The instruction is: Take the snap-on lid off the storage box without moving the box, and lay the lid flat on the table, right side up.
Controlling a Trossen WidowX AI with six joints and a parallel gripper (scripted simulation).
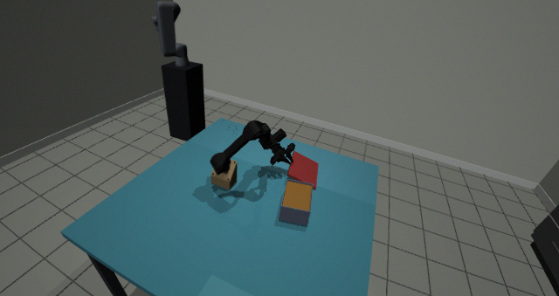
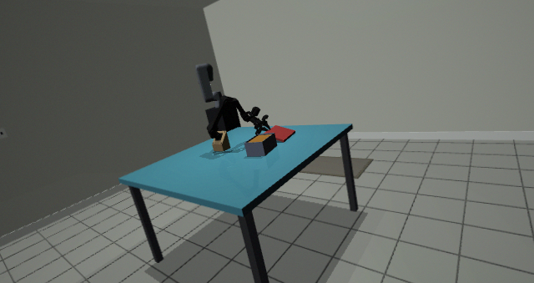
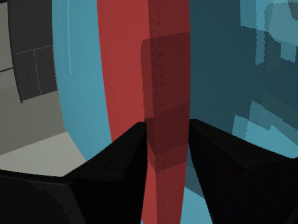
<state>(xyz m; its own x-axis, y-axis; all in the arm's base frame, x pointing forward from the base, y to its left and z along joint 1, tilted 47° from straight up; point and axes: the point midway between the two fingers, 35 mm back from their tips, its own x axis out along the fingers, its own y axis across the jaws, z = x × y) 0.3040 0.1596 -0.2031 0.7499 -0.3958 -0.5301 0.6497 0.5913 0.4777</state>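
Note:
The red lid [image 1: 304,169] [image 2: 281,133] [image 3: 125,65] is off the storage box and held tilted behind it, its side at the gripper raised and its far side low near the table. My gripper [image 1: 291,161] [image 2: 269,130] [image 3: 166,129] is shut on the lid's edge; in the wrist view the red rim runs between both fingertips. The grey storage box [image 1: 294,216] [image 2: 255,149] stands upright on the blue table [image 1: 210,248] [image 2: 188,179], its top showing orange. Whether the lid's low edge touches the table or the box cannot be told.
The arm's wooden base block [image 1: 224,182] [image 2: 221,144] stands on the table left of the box. The table's right edge lies beyond the box and lid. A black pedestal [image 1: 185,99] with a grey arm-like device stands behind the table.

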